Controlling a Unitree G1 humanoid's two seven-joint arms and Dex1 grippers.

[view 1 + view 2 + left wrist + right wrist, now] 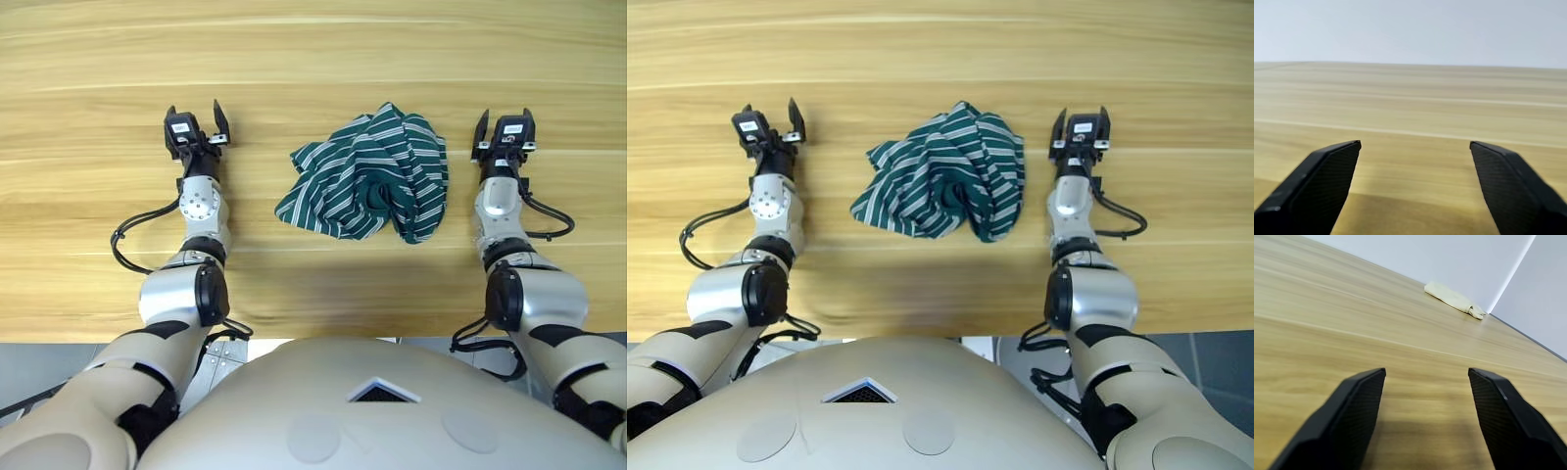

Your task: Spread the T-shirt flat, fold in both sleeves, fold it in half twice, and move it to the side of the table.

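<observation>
My left gripper (194,111) has its two fingers spread wide with nothing between them, hovering low over bare wood. My right gripper (506,116) stands the same way: fingers parted, holding nothing, just above the tabletop. Both point away from me, well apart from each other. Between them lies the T-shirt (372,176), dark green with thin white stripes, crumpled into a loose heap with folds bunched over a dark hollow near its middle. It sits closer to my right gripper than to my left, and neither touches it. No sleeve or hem is laid out flat. The wooden table (313,59) stretches broad beyond it. From my right wrist, far off near the table's far edge by the wall, I see a pale cream bundle (1454,299), perhaps a folded cloth, though I cannot be sure.
</observation>
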